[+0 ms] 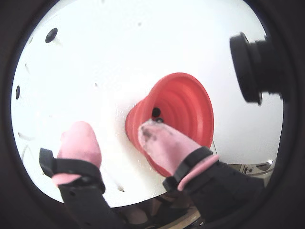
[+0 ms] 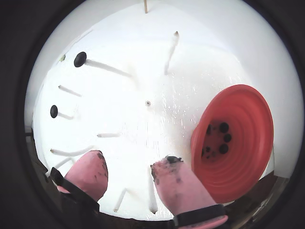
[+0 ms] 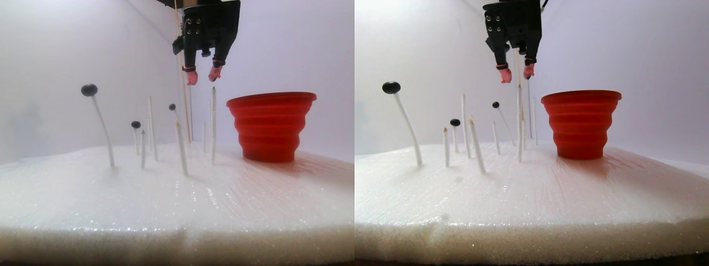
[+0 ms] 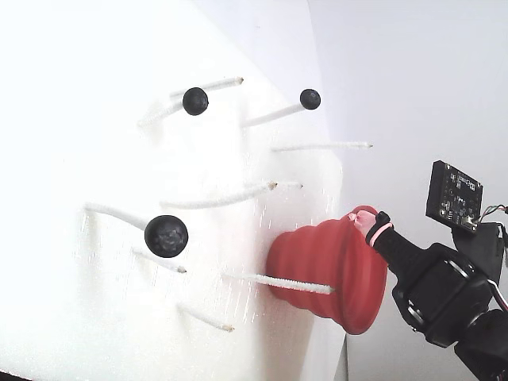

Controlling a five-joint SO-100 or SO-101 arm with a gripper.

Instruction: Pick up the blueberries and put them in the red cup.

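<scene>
Your blueberries are split between two places. Several small dark ones (image 2: 223, 138) lie at the bottom of the red cup (image 2: 243, 119), as a wrist view shows. Others sit on the tips of thin white sticks (image 3: 181, 148): in the stereo pair view you can see the largest blueberry (image 3: 88, 90) on a bent stick at far left, and two smaller ones (image 3: 135, 124) further in. The fixed view, which lies on its side, shows the same three, the big blueberry (image 4: 167, 236) nearest the camera.

The red cup (image 3: 271, 126) stands upright on the white foam surface (image 3: 177, 205), to the right of the sticks in the stereo pair view.

Your pincer (image 3: 203, 75) hangs in the air above the sticks, just left of the cup's rim and higher than it. Its pink-covered fingertips (image 2: 88, 171) are spread wide apart with nothing between them; dark smudges mark the pink tips. In a wrist view the right-hand fingertip (image 1: 159, 140) overlaps the cup's mouth.
</scene>
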